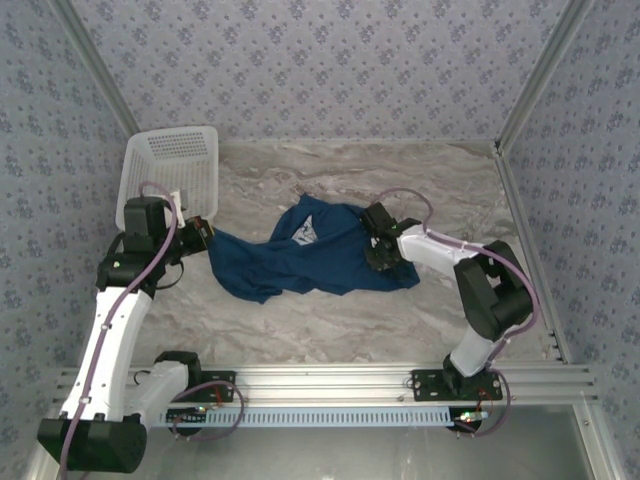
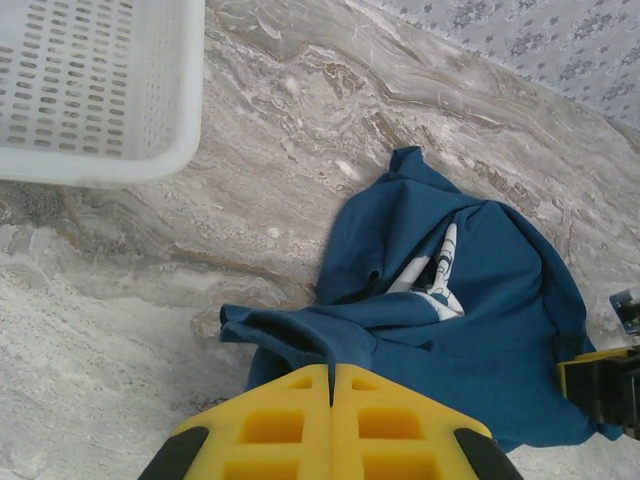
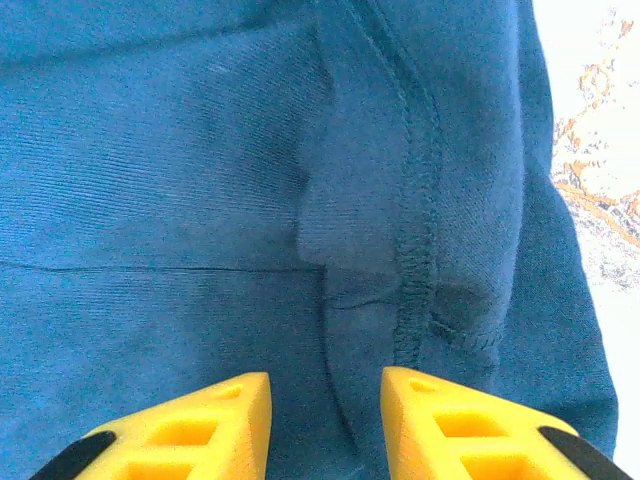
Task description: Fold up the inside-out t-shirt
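The dark blue t-shirt [image 1: 310, 262] lies in a crumpled heap in the middle of the table [image 1: 330, 325]. It is bunched and wrinkly, and a small white patch [image 1: 307, 232] peeks out near its far edge. It is not spread flat, and there is no neat fold in it yet. The left claw [image 1: 203, 238] is at the shirt's left corner. In the left wrist view its two yellow fingers [image 2: 270, 420] are pressed tight together, and a bit of the shirt's edge looks pinched between them. The right claw [image 1: 378, 248] sits on the right side of the shirt. In the right wrist view its fingers [image 3: 200, 420] are apart with a gap between them. They are close over the blue cloth, near a stitched seam [image 3: 415, 230], and they do not grip anything. A white basket [image 1: 170, 170] stands at the far left of the table, apart from the shirt. I think the job is only at its start. The shirt needs to be pulled out flat first, and all the folding is left to do.
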### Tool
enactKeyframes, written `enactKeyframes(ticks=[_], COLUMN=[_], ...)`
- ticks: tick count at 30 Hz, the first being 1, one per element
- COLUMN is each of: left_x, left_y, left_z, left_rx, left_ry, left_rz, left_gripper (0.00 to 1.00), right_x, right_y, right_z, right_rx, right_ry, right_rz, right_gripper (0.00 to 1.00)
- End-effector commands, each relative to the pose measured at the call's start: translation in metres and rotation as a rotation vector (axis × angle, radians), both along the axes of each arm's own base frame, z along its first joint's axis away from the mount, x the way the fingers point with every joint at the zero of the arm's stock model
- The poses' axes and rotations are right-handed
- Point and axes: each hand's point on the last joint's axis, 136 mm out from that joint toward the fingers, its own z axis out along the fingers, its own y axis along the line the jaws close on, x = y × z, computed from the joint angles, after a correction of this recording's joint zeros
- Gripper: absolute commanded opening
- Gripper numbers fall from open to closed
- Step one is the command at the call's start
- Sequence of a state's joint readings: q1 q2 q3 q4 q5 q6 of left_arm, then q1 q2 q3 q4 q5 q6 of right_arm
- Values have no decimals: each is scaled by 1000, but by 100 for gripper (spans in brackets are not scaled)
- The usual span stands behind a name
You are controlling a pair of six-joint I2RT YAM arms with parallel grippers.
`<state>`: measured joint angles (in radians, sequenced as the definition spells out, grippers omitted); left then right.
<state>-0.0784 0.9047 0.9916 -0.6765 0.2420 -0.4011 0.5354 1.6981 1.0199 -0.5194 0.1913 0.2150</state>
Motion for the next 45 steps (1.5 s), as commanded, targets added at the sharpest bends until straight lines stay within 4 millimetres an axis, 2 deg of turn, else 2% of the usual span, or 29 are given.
enactKeyframes(ticks=[1, 7, 15, 23, 24, 27, 30, 33, 38, 41, 43, 45], left_x=[4, 5, 5, 4, 4, 4, 4, 4, 9, 14, 17, 19], left_y=[-3, -4, -4, -3, -3, -3, -2, 0, 2, 9, 19, 35], left_z=[4, 1, -1, -1, -1, -1, 0, 1, 19, 45, 70, 105], left_rx=[-9, -9, -6, -4, 0, 1, 2, 6, -22, -23, -17, -16], left_ry=[-32, -28, -27, -27, -28, -29, -31, -35, -76, -133, -190, -270], left_rz=[-22, -27, -30, -31, -30, -32, -29, -15, 15, 49, 91, 162], left_gripper=[0, 0, 0, 0, 0, 0, 0, 0, 0, 0, 0, 0], right_x=[1, 17, 37, 47, 47, 45, 43, 42, 49, 51, 53, 54], right_y=[-10, -8, -27, -42, -43, -43, -36, -31, -47, -61, -78, -97], right_z=[-3, -8, -2, 3, 5, 11, 25, 66, 175, 233, 270, 304], right_rx=[-89, -81, -57, -21, -17, 53, 233, 488, 905, 1062, 1125, 1143], right_ry=[22, 10, -12, -31, -34, -41, -53, -143, -427, -585, -696, -805], right_rz=[13, 16, -35, -100, -105, -122, -138, -142, -165, -149, -157, -170], right_gripper=[38, 39, 22, 0, 0, 0, 0, 0, 0, 0, 0, 0])
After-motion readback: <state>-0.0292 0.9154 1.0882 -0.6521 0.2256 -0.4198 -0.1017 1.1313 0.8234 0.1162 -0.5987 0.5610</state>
